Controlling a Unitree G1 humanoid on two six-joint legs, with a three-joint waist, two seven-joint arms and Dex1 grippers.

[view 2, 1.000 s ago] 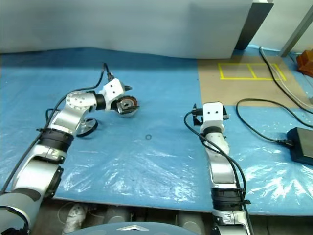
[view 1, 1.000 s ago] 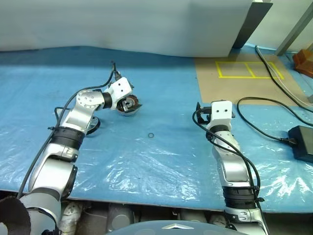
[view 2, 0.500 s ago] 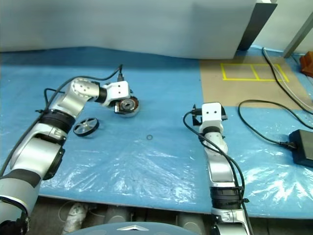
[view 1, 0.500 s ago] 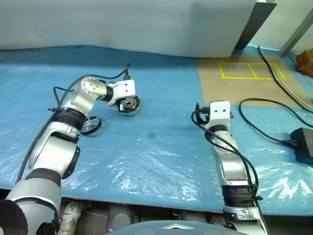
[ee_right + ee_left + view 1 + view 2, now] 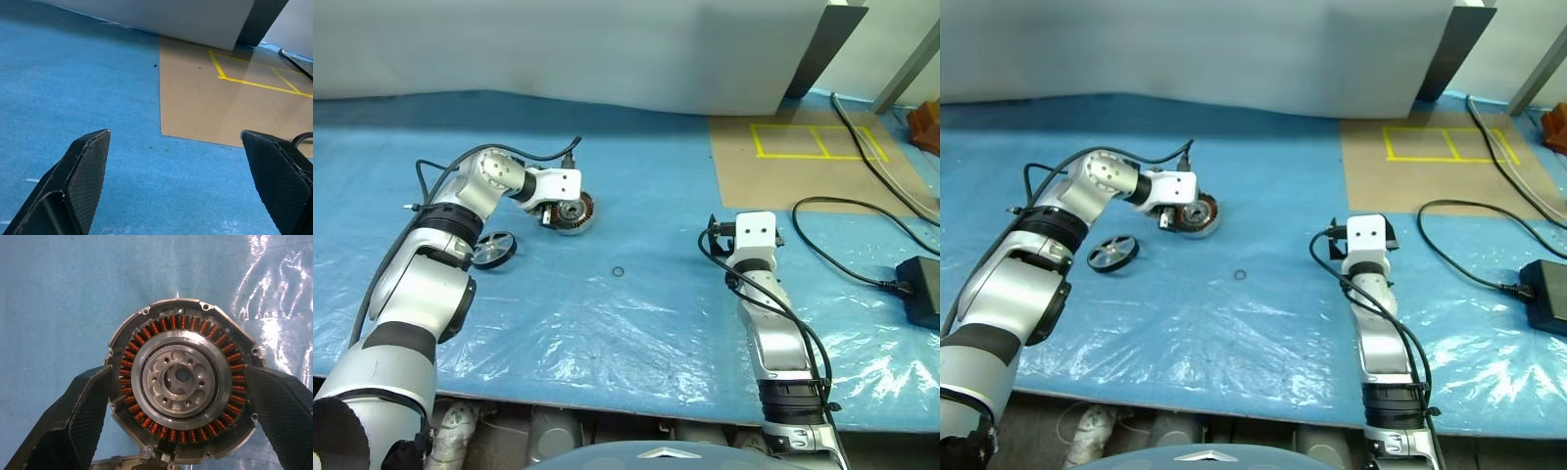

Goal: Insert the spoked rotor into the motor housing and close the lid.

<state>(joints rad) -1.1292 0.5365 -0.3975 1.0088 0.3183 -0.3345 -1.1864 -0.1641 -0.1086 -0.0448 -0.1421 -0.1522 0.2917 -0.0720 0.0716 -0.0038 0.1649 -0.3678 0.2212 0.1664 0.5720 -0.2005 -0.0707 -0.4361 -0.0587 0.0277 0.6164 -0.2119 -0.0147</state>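
Observation:
The motor housing (image 5: 574, 212), a round silver-grey cup with a ring of copper coils and a holed metal centre (image 5: 182, 406), lies on the blue sheet at the left. My left gripper (image 5: 177, 374) tips down over it, open, with one black finger (image 5: 85, 416) at each side of the rim; I cannot tell whether they touch it. The rotor (image 5: 1112, 252), a spoked silver-grey disc with a dark edge, lies flat just nearer and left of the housing. The lid is hidden or out of view. My right gripper (image 5: 174, 133) hovers open and empty over the sheet at the right.
A tiny black ring (image 5: 618, 271) lies mid-table. A brown board with yellow tape (image 5: 803, 157) is at the back right. Cables (image 5: 862, 211) and a black adapter (image 5: 922, 290) lie far right. A white panel (image 5: 607, 49) closes the back.
My left arm has swung its elbow out and the wrist has rolled and tipped down over the housing, uncovering the rotor. The right arm has stayed put.

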